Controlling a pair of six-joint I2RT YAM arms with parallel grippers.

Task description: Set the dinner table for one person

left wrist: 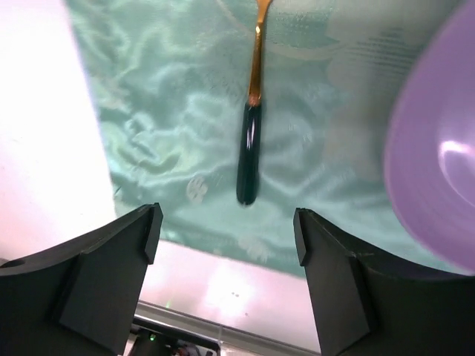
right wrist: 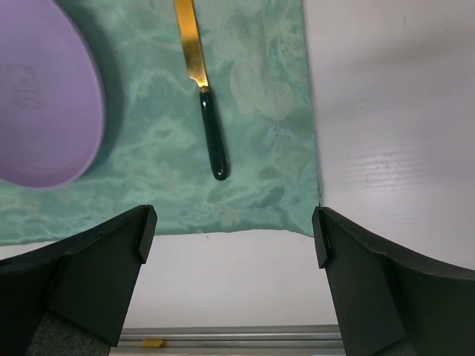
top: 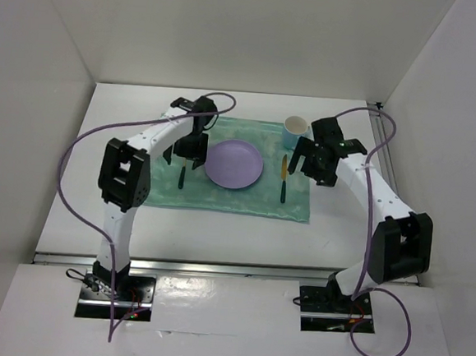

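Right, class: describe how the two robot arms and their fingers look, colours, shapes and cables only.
Both the left arm and right arm have white links with boxy black joint housings. A purple cable loops along each. The left fingers and right fingers are matte black, thick and wedge-shaped.

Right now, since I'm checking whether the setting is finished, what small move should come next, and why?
Probably lift the open left gripper and right gripper away: purple plate, dark-handled utensil and knife lie on the teal cloth, mug at its corner; nothing held.
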